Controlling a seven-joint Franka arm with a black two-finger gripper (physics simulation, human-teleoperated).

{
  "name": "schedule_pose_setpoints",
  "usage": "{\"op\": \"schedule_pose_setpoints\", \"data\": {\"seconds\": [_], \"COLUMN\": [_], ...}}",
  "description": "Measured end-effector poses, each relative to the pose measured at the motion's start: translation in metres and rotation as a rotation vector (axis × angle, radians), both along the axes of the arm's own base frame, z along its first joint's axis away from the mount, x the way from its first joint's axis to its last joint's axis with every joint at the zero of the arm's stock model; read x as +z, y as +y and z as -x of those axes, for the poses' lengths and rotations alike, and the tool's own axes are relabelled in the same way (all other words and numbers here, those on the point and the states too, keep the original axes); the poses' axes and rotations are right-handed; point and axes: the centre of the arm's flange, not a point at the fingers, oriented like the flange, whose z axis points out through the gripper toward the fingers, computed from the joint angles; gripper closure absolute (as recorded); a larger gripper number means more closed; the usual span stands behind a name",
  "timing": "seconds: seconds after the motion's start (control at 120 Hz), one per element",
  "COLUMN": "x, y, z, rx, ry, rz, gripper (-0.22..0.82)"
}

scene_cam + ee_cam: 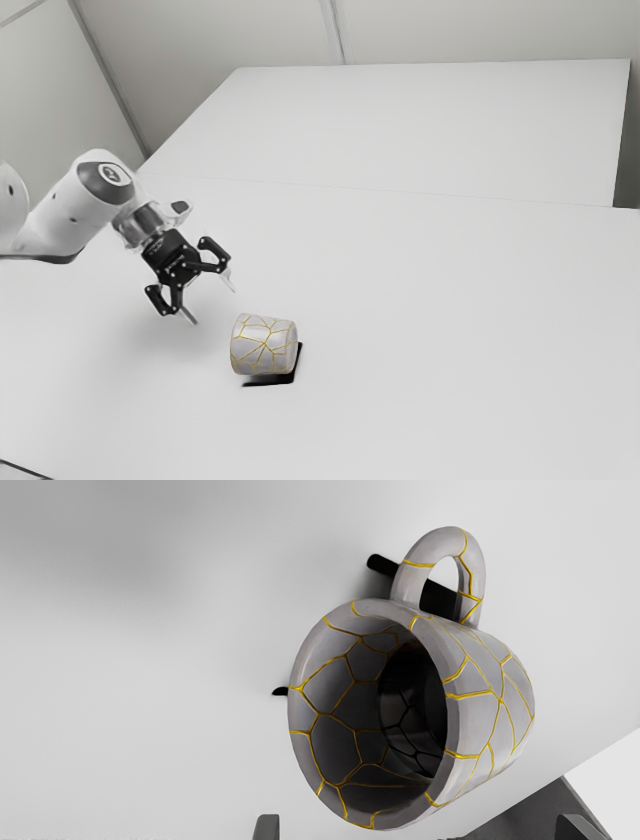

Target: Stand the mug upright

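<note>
Lying on its side on smooth white table point(450, 280), grey-white rounded mug point(264, 345) veined with gold crack lines; thick rim point(452, 720), dark hollow, looped handle point(446, 542). Black two-finger gripper point(212, 305) hangs near it, fingers spread wide, gripping nothing.

On my exterior view, the mug point(264, 345) is lying sideways on the tabletop point(450, 300). It is resting well apart from the far edge.

A broad white table point(450, 290), pale grey walls point(480, 28) beyond, a narrow upright strip point(333, 30) on one.
</note>
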Motion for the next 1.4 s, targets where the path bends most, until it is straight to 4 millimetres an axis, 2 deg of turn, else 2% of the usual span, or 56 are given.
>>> {"op": "schedule_pose_setpoints", "data": {"seconds": [0.108,0.275,0.483,0.733,0.775,0.9,1.008,1.133,1.3,1.4], "x": [-0.015,-0.034,-0.048,-0.062,-0.062,-0.061,-0.059,-0.055,-0.046,-0.024], "y": [-0.011,-0.015,-0.019,-0.035,-0.034,-0.034,-0.036,-0.041,-0.043,-0.038], "z": [0.004,-0.003,-0.012,-0.017,-0.018,-0.019,-0.020,-0.023,-0.030,-0.037], "rx": [0.023,0.111,0.198,0.247,0.255,0.251,0.241,0.227,0.210,0.155], "ry": [0.038,0.068,0.075,0.098,0.098,0.094,0.090,0.084,0.062,0.019], "rz": [0.041,0.115,0.170,0.218,0.223,0.217,0.212,0.208,0.193,0.133], "gripper": [0.00,0.00,0.00,0.00,0.08,0.42,0.59,0.69,0.74,0.76]}}
